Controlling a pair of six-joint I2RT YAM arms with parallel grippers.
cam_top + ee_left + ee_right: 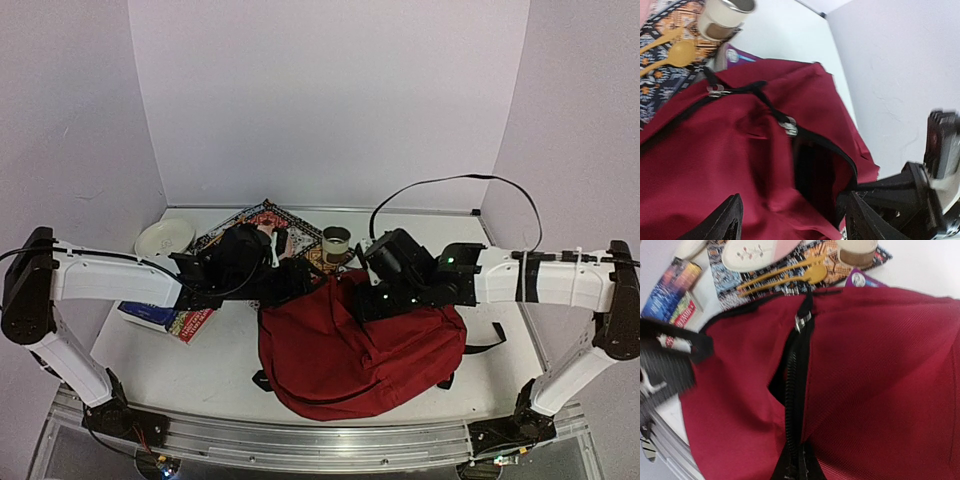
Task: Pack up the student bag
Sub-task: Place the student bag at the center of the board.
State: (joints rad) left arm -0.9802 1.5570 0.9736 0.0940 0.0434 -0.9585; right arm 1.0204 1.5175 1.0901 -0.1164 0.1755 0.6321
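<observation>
The student bag (350, 350), dark red with black zippers, lies on its side in the middle of the table. Its main zipper is partly undone, leaving a dark opening (812, 172). My left gripper (792, 222) hangs open over the bag's left upper edge. Its fingers (727, 220) stand wide apart above loose red fabric and grip nothing. My right gripper (372, 295) is shut on the bag's zipper edge (800, 460) and holds that side up. Its black tip (860, 192) shows at the rim of the opening.
Behind the bag lies a patterned mat (265, 225) with a yellow fork and spoon (785, 277), a metal cup (336, 243) and a purple packet (860, 279). A white plate (165, 237) and stacked books (165, 320) sit at the left. A black strap trails right.
</observation>
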